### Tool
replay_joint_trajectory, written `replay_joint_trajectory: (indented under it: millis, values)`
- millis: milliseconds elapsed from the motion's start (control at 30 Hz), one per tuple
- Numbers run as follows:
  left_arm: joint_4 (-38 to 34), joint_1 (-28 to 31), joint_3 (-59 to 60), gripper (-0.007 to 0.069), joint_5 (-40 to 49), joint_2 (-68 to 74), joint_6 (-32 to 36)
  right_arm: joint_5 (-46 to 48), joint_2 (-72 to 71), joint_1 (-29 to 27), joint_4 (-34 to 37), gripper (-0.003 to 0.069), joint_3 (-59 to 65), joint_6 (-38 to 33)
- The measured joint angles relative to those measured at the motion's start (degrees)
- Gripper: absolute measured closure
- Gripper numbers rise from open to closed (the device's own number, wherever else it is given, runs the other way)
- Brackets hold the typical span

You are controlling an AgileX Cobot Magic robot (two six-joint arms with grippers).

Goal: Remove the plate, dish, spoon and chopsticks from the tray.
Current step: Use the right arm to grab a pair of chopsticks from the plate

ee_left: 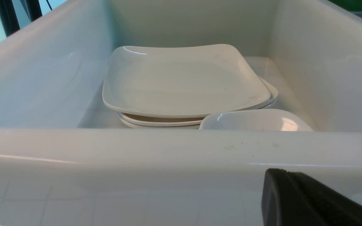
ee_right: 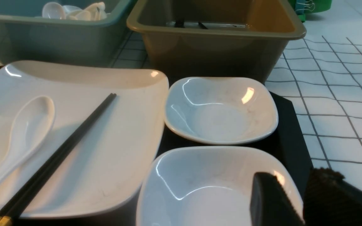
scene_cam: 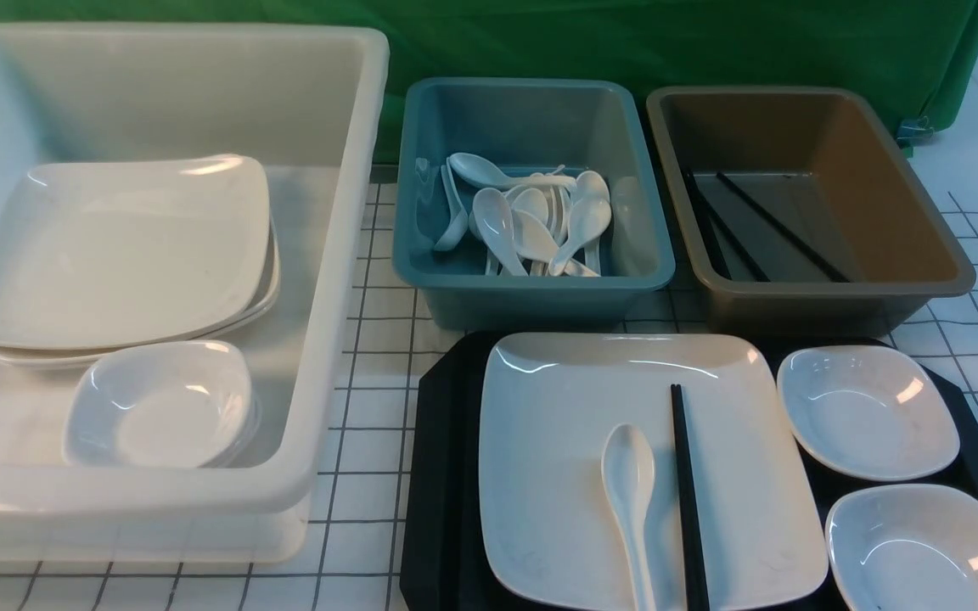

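Observation:
The black tray (scene_cam: 442,475) lies at the front right. On it is the large white plate (scene_cam: 574,441), with the white spoon (scene_cam: 629,484) and the black chopsticks (scene_cam: 686,492) lying side by side on the plate. Two small deep dishes sit to the plate's right, one far (scene_cam: 867,412) and one near (scene_cam: 913,552). My right gripper (ee_right: 294,175) is open by a narrow gap and empty, over the near dish's (ee_right: 200,188) right rim. My left gripper (ee_left: 287,172) is shut and empty, just outside the white tub's near wall. Neither gripper shows in the front view.
A big white tub (scene_cam: 345,255) on the left holds stacked plates (scene_cam: 115,246) and small dishes (scene_cam: 162,407). A blue tub (scene_cam: 531,288) behind the tray holds several spoons. A brown tub (scene_cam: 812,297) at the back right holds chopsticks (scene_cam: 782,225).

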Motion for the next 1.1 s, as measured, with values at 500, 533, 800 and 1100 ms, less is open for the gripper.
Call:
replay_joint_trajectory:
  millis: [500, 533, 800, 1100]
  values:
    - [0.00, 0.00, 0.00, 0.0603, 0.00, 0.00, 0.00, -0.74, 0.00, 0.00, 17.08, 0.0417, 0.23, 31.62]
    - [0.00, 0.00, 0.00, 0.0603, 0.00, 0.00, 0.00, -0.84, 0.00, 0.00, 17.16, 0.0417, 0.23, 31.80]
    - [0.00, 0.00, 0.00, 0.0603, 0.00, 0.00, 0.00, -5.72, 0.05, 0.00, 17.86, 0.0578, -3.37, 30.68]
    - [0.00, 0.00, 0.00, 0.0603, 0.00, 0.00, 0.00, 12.91, 23.04, 0.00, 15.54, 0.0629, -32.21, 2.83]
